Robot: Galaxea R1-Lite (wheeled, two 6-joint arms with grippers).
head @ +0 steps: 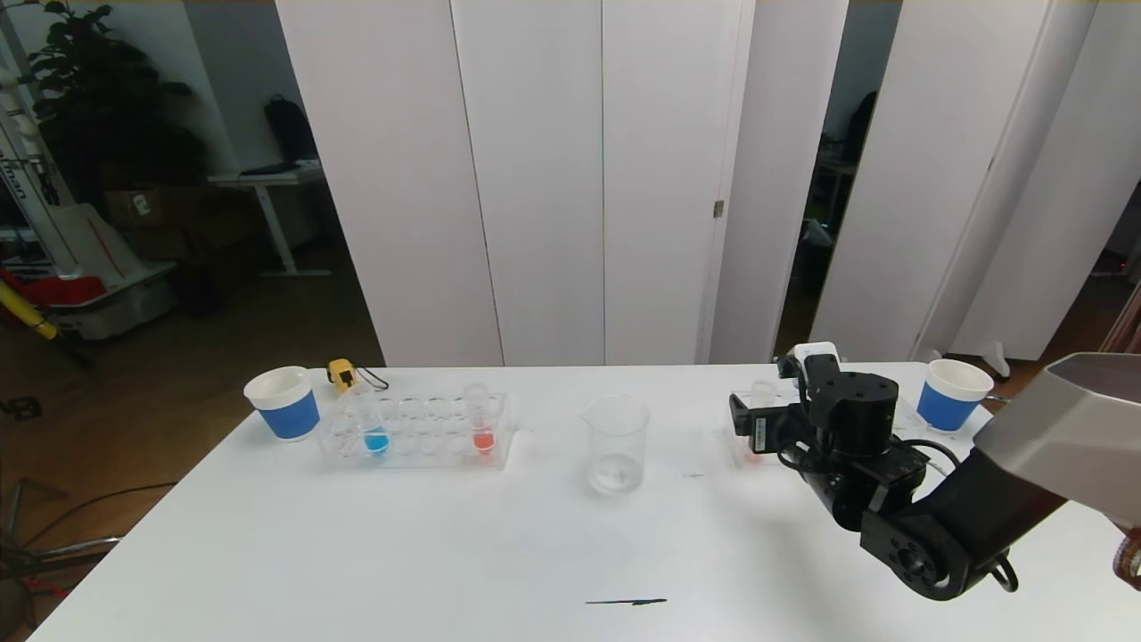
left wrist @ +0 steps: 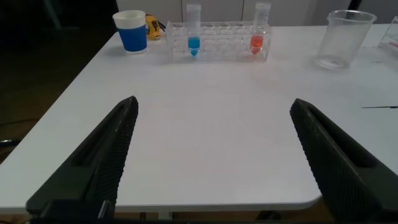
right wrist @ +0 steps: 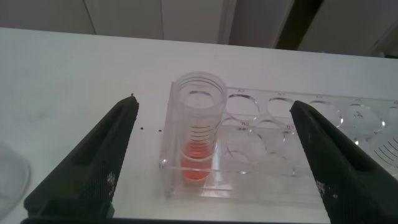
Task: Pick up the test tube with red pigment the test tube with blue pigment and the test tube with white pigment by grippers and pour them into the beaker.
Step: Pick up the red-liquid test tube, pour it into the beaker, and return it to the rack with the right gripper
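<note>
The beaker (head: pixel 615 441) stands clear and upright mid-table. To its left a clear rack (head: pixel 419 450) holds the test tube with blue pigment (head: pixel 374 428) and a test tube with red pigment (head: pixel 481 421). Both tubes also show in the left wrist view (left wrist: pixel 193 31) (left wrist: pixel 260 30). A second rack (right wrist: pixel 298 149) on the right holds another red-filled tube (right wrist: pixel 198 124) in its corner hole. My right gripper (right wrist: pixel 212 102) hovers open just before that tube, one finger on each side, not touching. My left gripper (left wrist: pixel 212 102) is open over the table's near edge. The test tube with white pigment is partly in view at the right edge of the right wrist view.
Blue-and-white paper cups stand at the far left (head: pixel 283 403) and far right (head: pixel 952 392). A small yellow gadget (head: pixel 341 373) lies behind the left rack. A dark streak (head: pixel 624 602) marks the near tabletop. My right arm (head: pixel 856 437) hides much of the right rack.
</note>
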